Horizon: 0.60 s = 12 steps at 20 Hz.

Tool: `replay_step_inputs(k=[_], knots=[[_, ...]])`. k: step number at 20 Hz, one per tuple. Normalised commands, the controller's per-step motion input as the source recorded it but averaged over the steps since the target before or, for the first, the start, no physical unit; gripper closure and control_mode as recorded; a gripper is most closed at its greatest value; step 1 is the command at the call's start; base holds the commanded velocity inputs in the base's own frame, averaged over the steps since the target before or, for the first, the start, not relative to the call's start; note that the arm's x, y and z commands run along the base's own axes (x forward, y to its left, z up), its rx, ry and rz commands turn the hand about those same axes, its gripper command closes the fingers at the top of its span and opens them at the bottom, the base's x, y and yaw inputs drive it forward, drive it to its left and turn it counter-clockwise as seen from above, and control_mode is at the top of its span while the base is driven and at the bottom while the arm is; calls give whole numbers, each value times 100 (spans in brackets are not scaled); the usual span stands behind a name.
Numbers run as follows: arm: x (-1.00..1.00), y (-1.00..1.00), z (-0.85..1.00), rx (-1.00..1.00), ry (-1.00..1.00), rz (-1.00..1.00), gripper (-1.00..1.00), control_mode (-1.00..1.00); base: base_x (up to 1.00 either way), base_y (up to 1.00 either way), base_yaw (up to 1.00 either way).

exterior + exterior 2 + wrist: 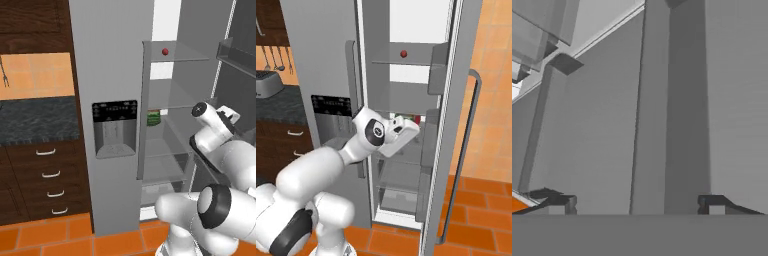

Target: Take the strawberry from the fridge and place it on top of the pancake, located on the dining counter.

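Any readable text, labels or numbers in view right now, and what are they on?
None can be read.
Fridge dispenser panel: rows of small pale markings, too small and blurred to read.
Small green item on a middle shelf: no legible label.

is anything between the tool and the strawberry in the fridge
Nothing visible blocks it. The fridge door is open, and the strawberry sits alone on an upper glass shelf. The open, empty tool sits lower, facing the grey door, so it must rise and turn.
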Motion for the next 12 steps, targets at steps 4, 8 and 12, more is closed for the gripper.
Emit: replay_step_inputs(k=[4, 8, 12], knots=[[-16, 76, 68, -2, -12, 2, -100, -100, 0, 0, 0], [-8, 64, 18, 48, -7, 18, -100, -100, 0, 0, 0], [-5, 45, 2, 76, -6, 15, -100, -100, 0, 0, 0]])
